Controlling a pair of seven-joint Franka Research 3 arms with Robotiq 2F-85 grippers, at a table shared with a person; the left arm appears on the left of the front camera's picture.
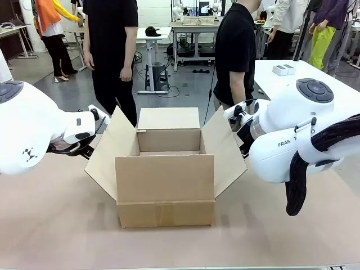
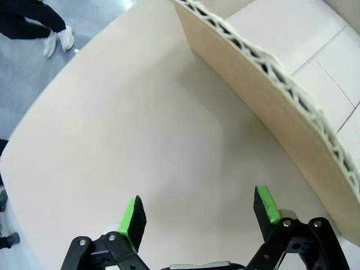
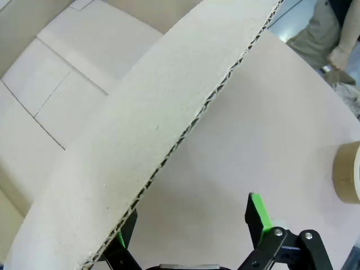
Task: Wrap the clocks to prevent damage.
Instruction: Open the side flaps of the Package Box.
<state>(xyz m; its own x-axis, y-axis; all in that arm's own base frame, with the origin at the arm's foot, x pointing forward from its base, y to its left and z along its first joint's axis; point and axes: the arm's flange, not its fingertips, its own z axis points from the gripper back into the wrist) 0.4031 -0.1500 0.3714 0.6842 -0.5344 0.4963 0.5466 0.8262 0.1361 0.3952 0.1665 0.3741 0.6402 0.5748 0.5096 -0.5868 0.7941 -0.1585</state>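
— Where are you standing right now?
— One arm on each side of the open cardboard box point(image 1: 165, 185), which sits mid-tabletop point(image 1: 56, 236) with its flaps splayed outward. Where the clocks are, I cannot tell from here

— And your end effectors?
— My left end effector point(image 2: 198, 203) hangs over bare tabletop with its fingers spread wide. It grips nothing and sits just beside the left flap point(image 2: 270, 95). My right end effector point(image 3: 191, 216) is spread and empty too, and the right flap point(image 3: 140, 140) cuts across in front of one finger. A tape roll point(image 3: 349, 171) lies on the tabletop beyond it

— So what makes this step go well?
— I read this as readying the box for wrapped clocks, so the flaps need to be open. I want wide fingers, a square approach to each flap edge, and only a light pinch if I take one, because corrugated card creases easily. On the right I'd mind that covered finger, since it could snag the flap and drag the whole box
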